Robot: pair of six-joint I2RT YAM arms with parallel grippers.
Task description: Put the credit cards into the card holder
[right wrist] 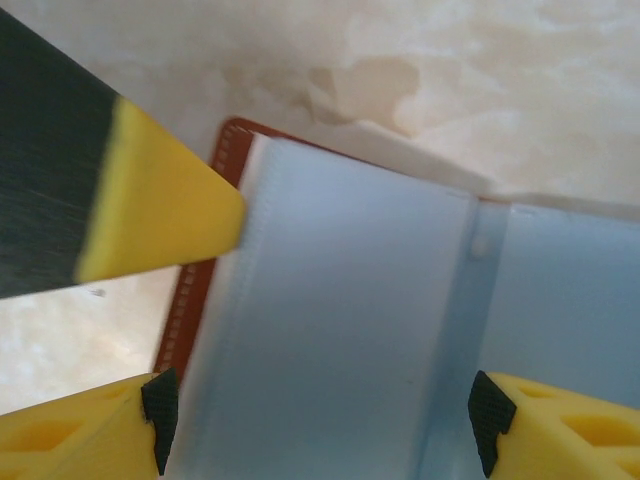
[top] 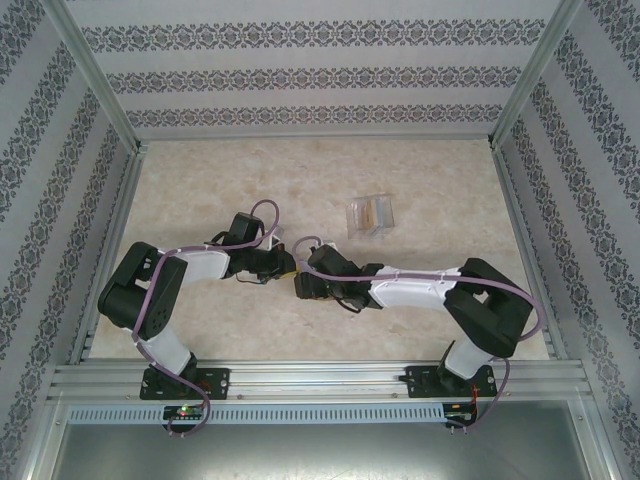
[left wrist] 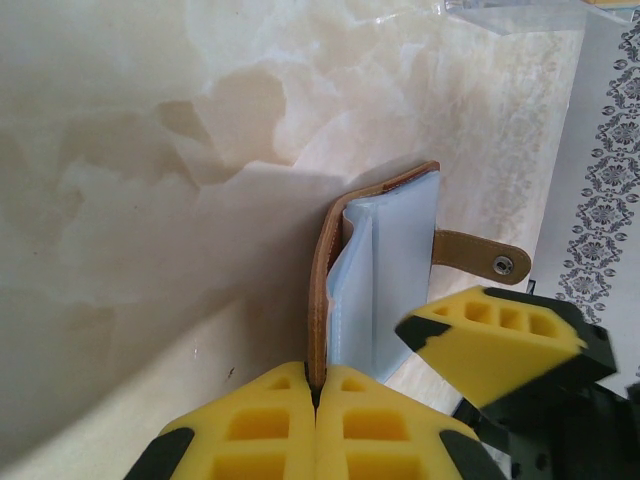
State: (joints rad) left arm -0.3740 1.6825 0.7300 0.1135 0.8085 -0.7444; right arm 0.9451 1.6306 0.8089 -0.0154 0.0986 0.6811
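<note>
Mid-desk, the left gripper (left wrist: pixel 316 400), jaws clamped on the cover of the card holder (left wrist: pixel 385 260), props it open. The right gripper (right wrist: pixel 322 415), jaws apart, straddles the pale pockets (probably spreading them). The credit cards (top: pixel 376 213) sit in the far clear box (top: pixel 355 208).

We count 1 card holder (left wrist: pixel 385 250), 1 clear plastic box (top: pixel 356 212) at the far right, 2 arms (top: pixel 205 263), and 2 grippers: left gripper (left wrist: pixel 315 392), right gripper (right wrist: pixel 320 425). How many credit cards (top: pixel 377 212) lie in the box, we cannot tell.
</note>
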